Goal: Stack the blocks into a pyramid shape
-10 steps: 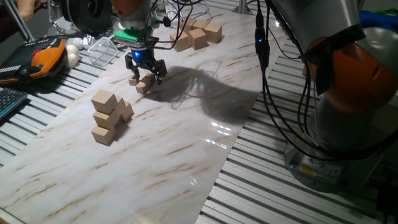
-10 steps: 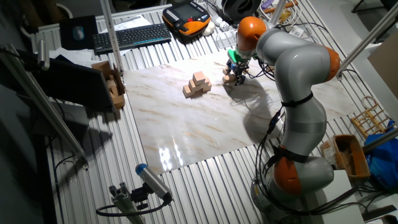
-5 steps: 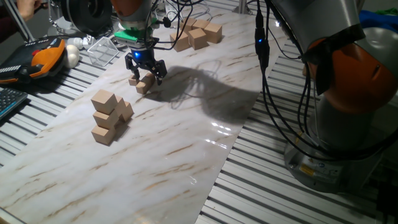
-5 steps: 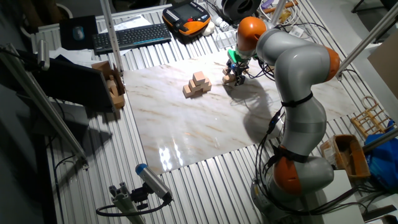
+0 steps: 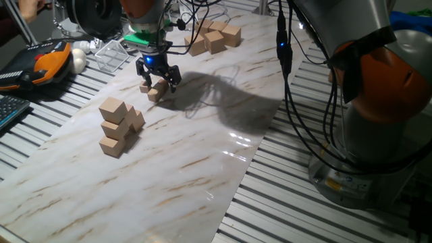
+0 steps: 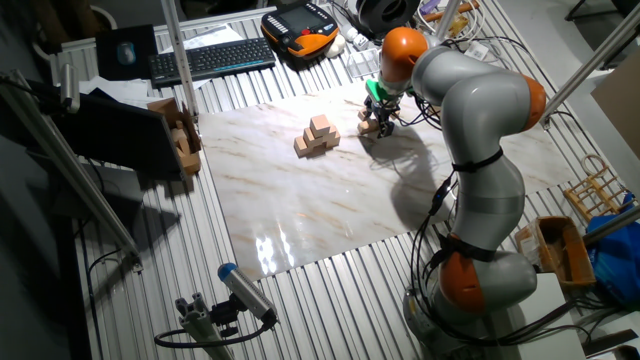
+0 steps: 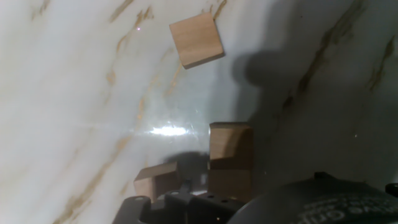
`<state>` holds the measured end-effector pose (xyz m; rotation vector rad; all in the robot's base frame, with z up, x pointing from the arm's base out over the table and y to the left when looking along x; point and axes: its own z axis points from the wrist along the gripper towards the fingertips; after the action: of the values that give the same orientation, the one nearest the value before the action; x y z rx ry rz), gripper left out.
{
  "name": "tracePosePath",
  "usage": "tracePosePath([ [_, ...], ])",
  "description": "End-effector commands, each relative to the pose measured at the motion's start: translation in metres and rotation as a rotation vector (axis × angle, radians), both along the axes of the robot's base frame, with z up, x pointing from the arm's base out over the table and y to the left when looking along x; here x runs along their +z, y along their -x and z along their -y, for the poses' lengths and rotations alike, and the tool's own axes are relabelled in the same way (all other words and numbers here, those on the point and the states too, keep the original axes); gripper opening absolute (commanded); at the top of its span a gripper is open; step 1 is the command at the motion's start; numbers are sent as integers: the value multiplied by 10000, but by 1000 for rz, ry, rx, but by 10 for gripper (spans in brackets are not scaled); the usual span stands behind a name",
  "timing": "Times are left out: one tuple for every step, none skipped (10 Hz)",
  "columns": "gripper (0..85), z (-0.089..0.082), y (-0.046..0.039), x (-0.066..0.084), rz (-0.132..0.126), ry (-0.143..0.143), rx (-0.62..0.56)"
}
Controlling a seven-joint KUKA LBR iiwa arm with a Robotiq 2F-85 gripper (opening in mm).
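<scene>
The black gripper (image 5: 157, 75) hangs low over two small blocks (image 5: 157, 92) on the marble sheet (image 5: 202, 155), fingers spread either side, gripping nothing. Nearer, a stepped stack (image 5: 117, 127) of blocks stands. Farther back, loose cubes (image 5: 214, 36) cluster. No writing is legible.

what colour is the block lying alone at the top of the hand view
Plain light tan wood, the block shows best in the hand view, against the white marble-patterned table top.

The arm (image 6: 470, 110) is silver-grey with orange joint bands. Black cables (image 5: 287, 61) run along it. The gripper (image 5: 158, 76) is black beneath a green ring.
</scene>
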<state>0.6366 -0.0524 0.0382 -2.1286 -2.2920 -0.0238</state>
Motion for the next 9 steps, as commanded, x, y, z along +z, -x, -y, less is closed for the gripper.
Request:
tracePosePath([
  [850, -2, -3, 15, 0, 3, 0],
  [850, -3, -4, 12, 0, 5, 0],
  [850, -2, -8, -3, 0, 3, 0],
  [850, 0, -4, -11, -2, 0, 0],
  [850, 0, -2, -12, -3, 0, 0],
  [850, 1, 0, -12, -3, 0, 0],
  [850, -2, 2, -14, -5, 2, 0],
  [850, -4, 6, -20, -5, 0, -1],
  [850, -3, 9, -23, -5, 0, -1],
])
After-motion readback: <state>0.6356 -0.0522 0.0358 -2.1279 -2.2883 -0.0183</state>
